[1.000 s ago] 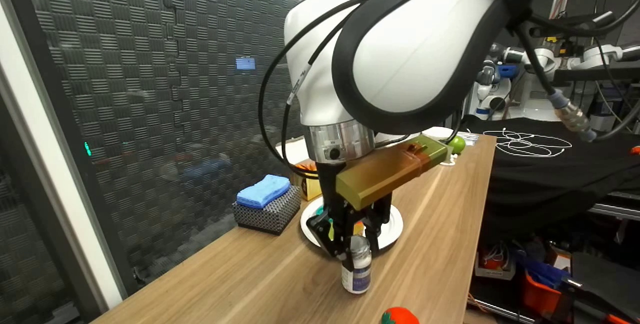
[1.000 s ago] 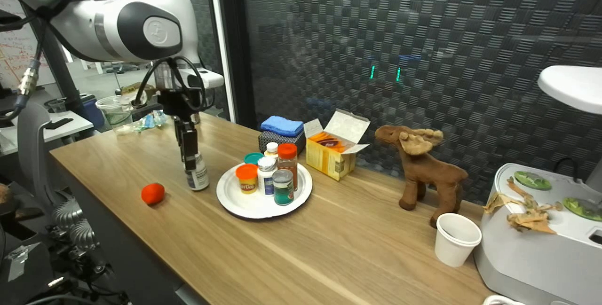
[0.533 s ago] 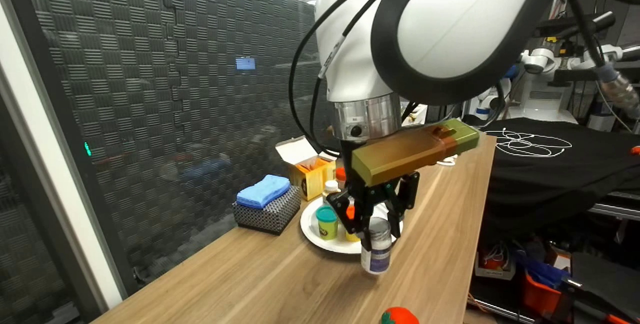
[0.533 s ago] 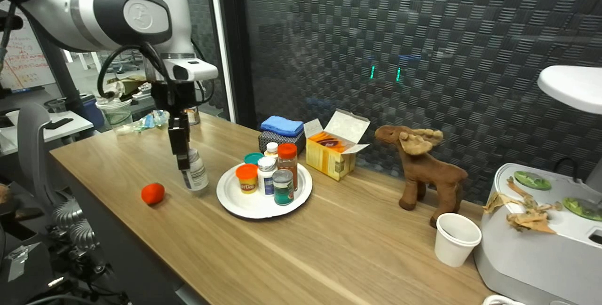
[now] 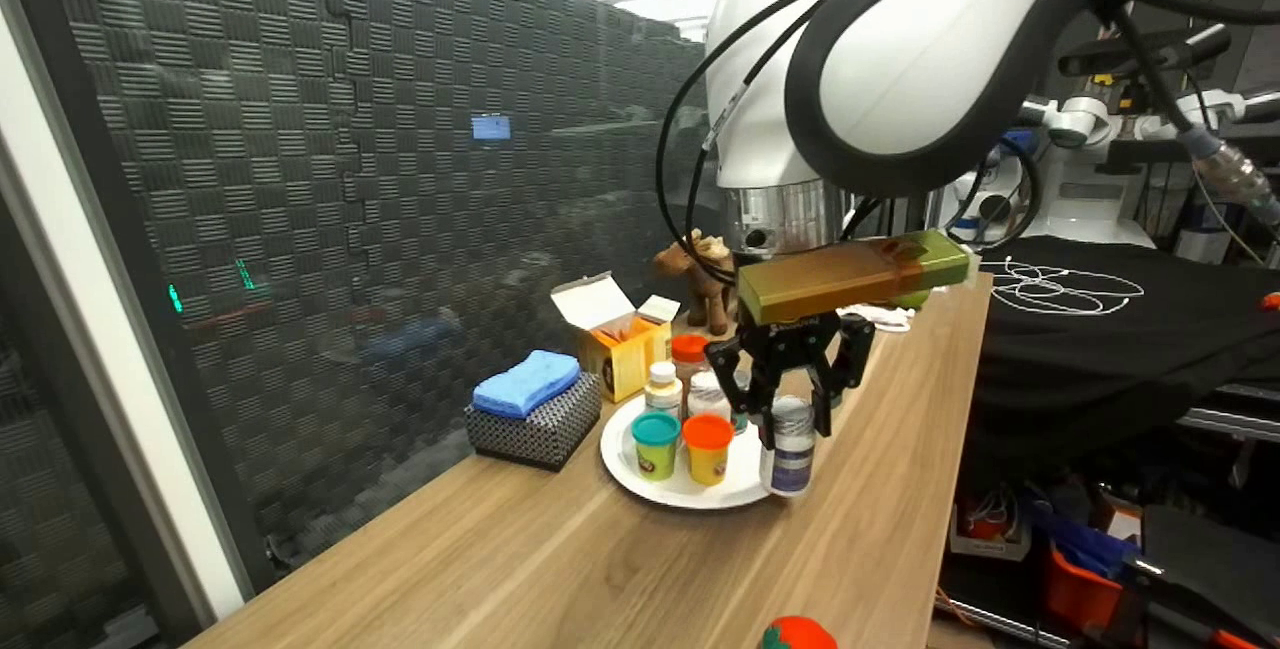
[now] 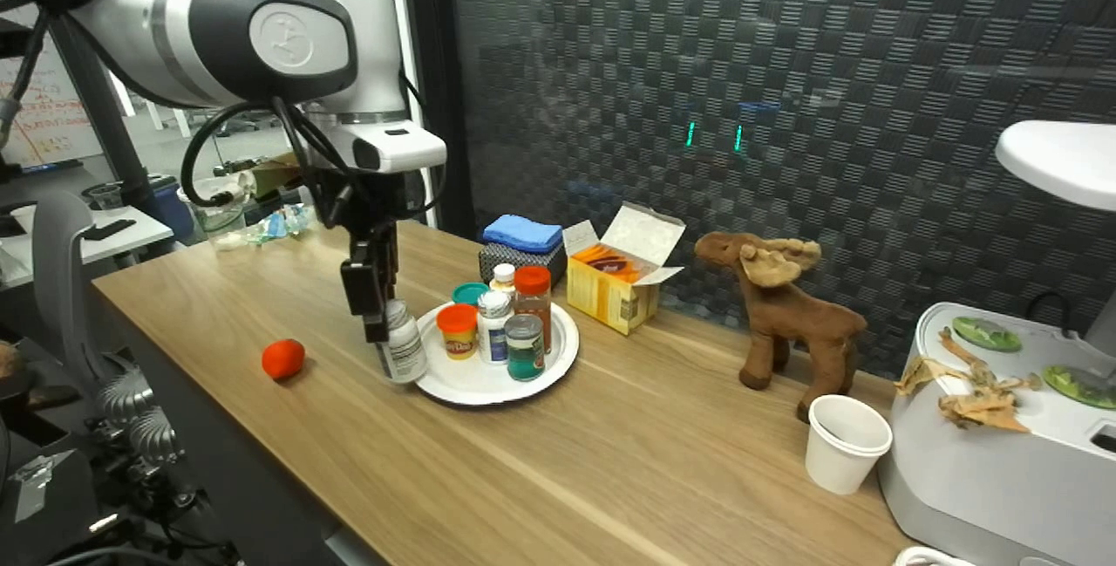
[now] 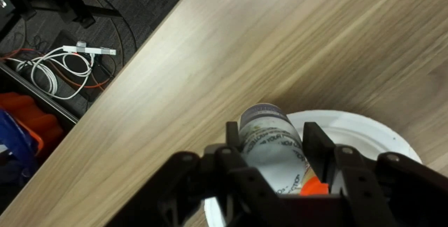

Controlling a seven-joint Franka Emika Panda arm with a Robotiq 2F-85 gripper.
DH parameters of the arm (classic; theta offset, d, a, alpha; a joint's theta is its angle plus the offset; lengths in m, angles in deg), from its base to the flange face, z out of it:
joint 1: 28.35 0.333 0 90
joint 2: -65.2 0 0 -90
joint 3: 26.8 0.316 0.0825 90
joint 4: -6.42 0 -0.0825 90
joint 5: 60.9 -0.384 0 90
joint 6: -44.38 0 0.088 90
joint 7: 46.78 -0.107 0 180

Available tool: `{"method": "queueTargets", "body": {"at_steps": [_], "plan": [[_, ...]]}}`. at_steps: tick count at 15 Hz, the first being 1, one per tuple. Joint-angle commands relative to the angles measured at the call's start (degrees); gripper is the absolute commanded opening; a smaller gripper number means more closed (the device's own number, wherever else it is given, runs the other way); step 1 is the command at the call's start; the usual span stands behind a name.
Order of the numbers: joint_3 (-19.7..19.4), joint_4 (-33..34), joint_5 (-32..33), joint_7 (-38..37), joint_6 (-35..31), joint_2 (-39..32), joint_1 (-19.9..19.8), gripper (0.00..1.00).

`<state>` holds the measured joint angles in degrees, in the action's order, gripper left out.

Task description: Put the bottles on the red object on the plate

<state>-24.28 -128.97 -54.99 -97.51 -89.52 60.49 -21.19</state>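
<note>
My gripper (image 5: 796, 432) is shut on a whitish bottle (image 6: 404, 350), its fingers on either side of it in the wrist view (image 7: 271, 134). The bottle hangs slightly tilted at the near rim of the white plate (image 6: 475, 387); its height over the table is hard to tell. On the plate stand a white-capped bottle (image 5: 662, 387), another whitish bottle (image 6: 494, 335), a red-capped bottle (image 6: 534, 309) and a short tub with an orange lid (image 5: 708, 459). The red object (image 6: 283, 359), tomato-like, lies on the table apart from the plate; it also shows in an exterior view (image 5: 800, 635).
A teal-lidded tub (image 5: 656, 449) and a green jar (image 6: 526, 357) also stand on the plate. Behind it are a blue cloth (image 5: 527, 384) on a dark box and an open yellow carton (image 6: 615, 287). A toy moose (image 6: 785, 322) and paper cups (image 6: 846, 448) stand farther along.
A second ago the gripped bottle stood on the table. My gripper has lifted it and carried it to the plate's edge, tilting it slightly. The red object has not moved.
</note>
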Motion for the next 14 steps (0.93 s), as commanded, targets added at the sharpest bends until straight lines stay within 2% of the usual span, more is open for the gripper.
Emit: {"method": "queueTargets", "body": {"at_steps": [1,14], "plan": [[-0.8,1.24,-0.4,-1.53,-1.78,-0.16,-1.49,0.24],[-2.82,6.36,-2.82,-0.55,-2.92,-4.92,-3.81,0.24]]}}
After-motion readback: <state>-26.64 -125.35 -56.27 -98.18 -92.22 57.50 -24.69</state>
